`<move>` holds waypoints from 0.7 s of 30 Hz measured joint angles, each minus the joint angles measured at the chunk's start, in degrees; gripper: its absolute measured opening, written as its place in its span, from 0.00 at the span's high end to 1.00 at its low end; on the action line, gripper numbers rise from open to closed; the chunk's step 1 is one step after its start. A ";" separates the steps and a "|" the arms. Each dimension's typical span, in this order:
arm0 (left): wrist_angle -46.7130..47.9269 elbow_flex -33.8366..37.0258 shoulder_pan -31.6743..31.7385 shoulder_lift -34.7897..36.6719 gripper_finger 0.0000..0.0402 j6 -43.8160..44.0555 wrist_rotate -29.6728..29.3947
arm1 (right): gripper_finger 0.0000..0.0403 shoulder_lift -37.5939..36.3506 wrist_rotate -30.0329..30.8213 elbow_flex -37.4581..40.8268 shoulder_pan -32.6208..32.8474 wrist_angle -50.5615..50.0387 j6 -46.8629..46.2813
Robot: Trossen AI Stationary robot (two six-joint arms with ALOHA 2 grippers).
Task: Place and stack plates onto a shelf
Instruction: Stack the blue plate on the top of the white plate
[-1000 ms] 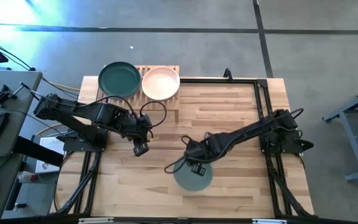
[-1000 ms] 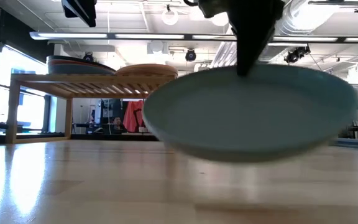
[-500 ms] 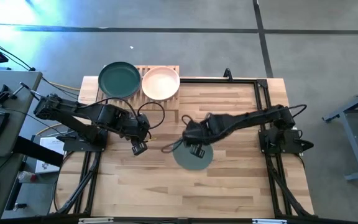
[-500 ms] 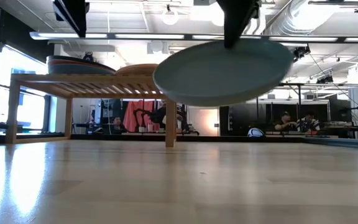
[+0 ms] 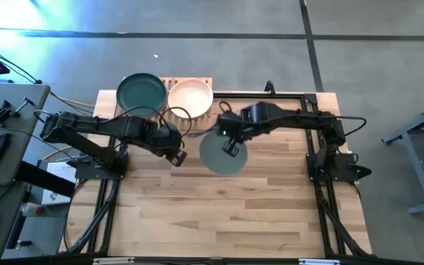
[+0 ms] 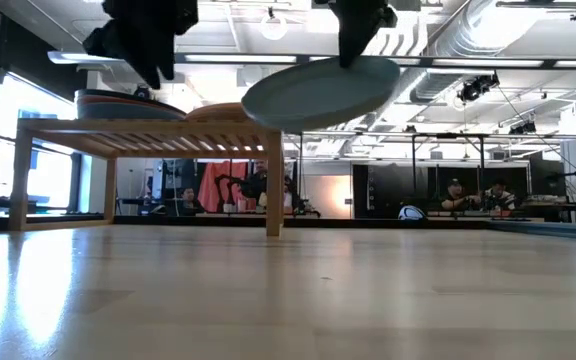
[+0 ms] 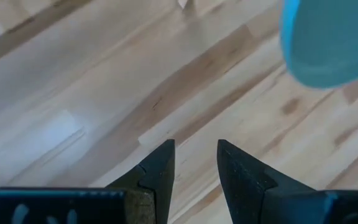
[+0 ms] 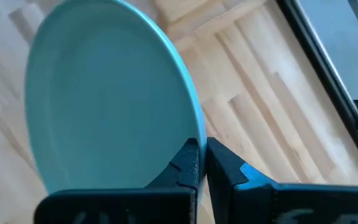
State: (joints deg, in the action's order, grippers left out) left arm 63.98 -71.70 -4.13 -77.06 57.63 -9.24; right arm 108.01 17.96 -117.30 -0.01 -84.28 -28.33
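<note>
On wooden table (image 5: pixel 271 206), far corner: slatted shelf (image 5: pixel 186 82) bearing dark teal plate (image 5: pixel 141 93) and peach-pink plate (image 5: pixel 191 98). Just beside shelf, aloft and tilted: sage green plate (image 5: pixel 219 154), rim pinched by right gripper (image 5: pixel 231 147). Nearby, over bare wood: left gripper (image 5: pixel 177 155), fingers slightly parted, empty.

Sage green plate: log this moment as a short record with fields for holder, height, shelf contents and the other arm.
plate: sage green plate, held by its rim, tilted
holder: right gripper, shut on the rim
height: lifted clear of the table, about level with the shelf top
shelf: wooden shelf carries a dark teal plate and a peach-pink plate, each topping a stack
other arm: left gripper over the table beside the shelf, fingers apart, empty
</note>
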 joint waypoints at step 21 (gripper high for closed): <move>-15.99 0.00 4.33 0.00 0.74 -3.31 -0.54 | 1.00 0.00 -7.50 -1.68 -5.26 8.27 6.35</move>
State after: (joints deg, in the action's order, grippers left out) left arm 47.99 -71.70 0.20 -77.06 54.33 -9.78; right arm 108.01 10.46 -118.98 -5.27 -76.01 -21.98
